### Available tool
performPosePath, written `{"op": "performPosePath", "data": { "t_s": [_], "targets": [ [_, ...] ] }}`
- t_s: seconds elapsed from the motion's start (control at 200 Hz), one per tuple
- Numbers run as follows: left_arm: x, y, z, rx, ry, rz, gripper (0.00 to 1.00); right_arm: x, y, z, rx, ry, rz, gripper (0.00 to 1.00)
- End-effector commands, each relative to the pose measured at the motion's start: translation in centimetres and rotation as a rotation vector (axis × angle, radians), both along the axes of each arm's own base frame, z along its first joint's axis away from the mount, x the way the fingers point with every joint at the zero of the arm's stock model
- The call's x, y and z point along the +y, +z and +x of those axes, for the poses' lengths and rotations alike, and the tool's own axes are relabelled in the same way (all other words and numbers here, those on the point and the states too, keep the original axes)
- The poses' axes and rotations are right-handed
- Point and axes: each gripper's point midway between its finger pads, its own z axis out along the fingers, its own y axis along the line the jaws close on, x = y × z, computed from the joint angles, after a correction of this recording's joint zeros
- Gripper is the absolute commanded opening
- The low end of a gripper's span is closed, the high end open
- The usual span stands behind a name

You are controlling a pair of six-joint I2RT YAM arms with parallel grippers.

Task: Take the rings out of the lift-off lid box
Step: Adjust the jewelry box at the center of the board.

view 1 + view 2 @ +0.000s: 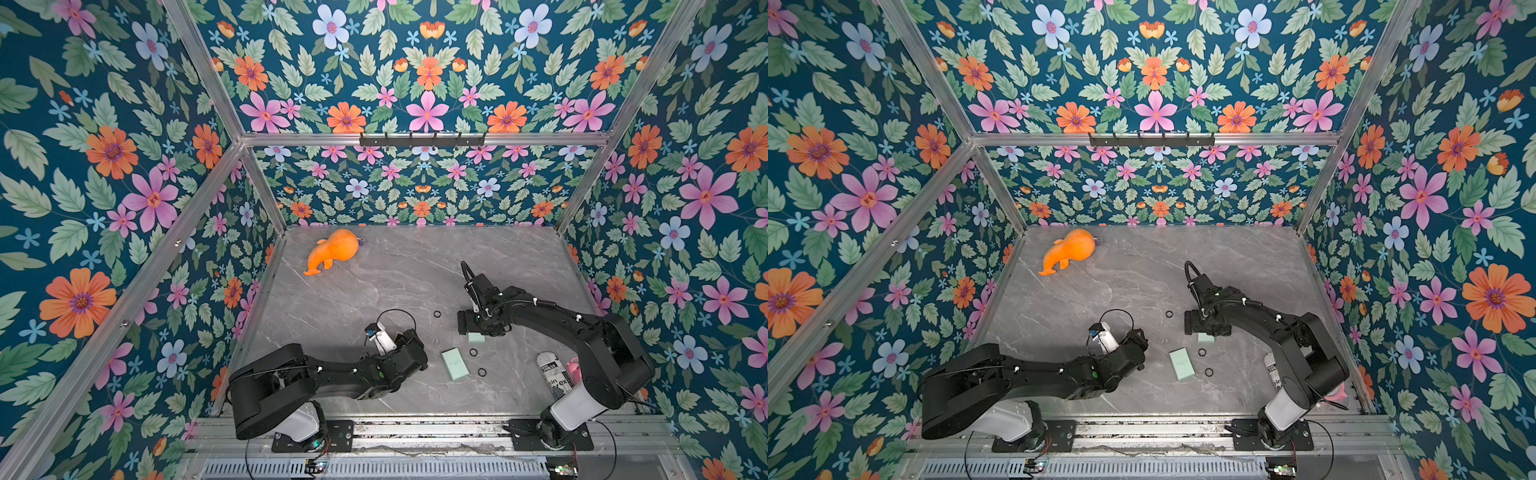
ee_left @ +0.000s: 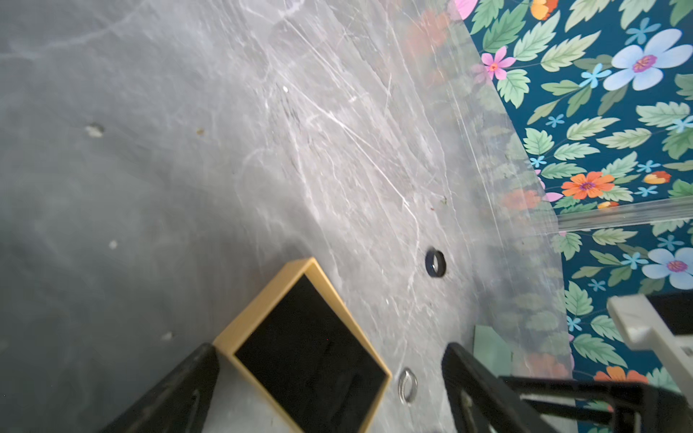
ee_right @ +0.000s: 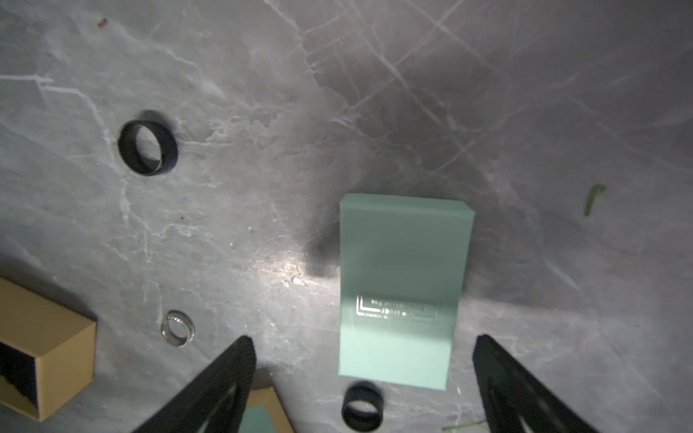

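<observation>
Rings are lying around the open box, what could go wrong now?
The silver ring lies beside the open box, near the open left gripper; a move might flick it. Pale on the grey table, it is easily missed. The open right gripper could nudge the black ring beside the mint lid.

I've got the lid (image 1: 455, 364) lying near the front middle of the worktop (image 1: 374, 266). Two rings (image 1: 473, 352) sit just right of it, and a third ring (image 1: 437, 314) lies farther back. The open box (image 2: 311, 360) stands left of the lid. A plush toy (image 1: 332, 251) lies at the back left.
</observation>
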Motion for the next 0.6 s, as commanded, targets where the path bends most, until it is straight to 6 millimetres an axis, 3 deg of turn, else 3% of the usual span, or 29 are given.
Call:
{"op": "performPosePath", "data": {
  "t_s": [0.0,0.36,0.465,0.595],
  "targets": [
    [-0.9,0.3,1.1,-0.011,-0.037,0.000,0.96,-0.2,-0.3,0.2,-0.004,0.004,-0.018,0.88],
    [-4.3,2.2,6.6,-0.051,-0.114,0.007,0.97,-0.5,-0.9,0.1,0.009,0.002,-0.041,0.77],
    [-3.6,3.8,7.6,-0.077,-0.119,0.064,0.97,-0.7,-1.0,0.0,0.012,0.002,-0.045,0.73],
    [-0.6,6.6,7.8,-0.110,-0.112,0.188,0.98,-0.8,-1.1,0.0,0.013,0.003,-0.054,0.69]
  ]
}}
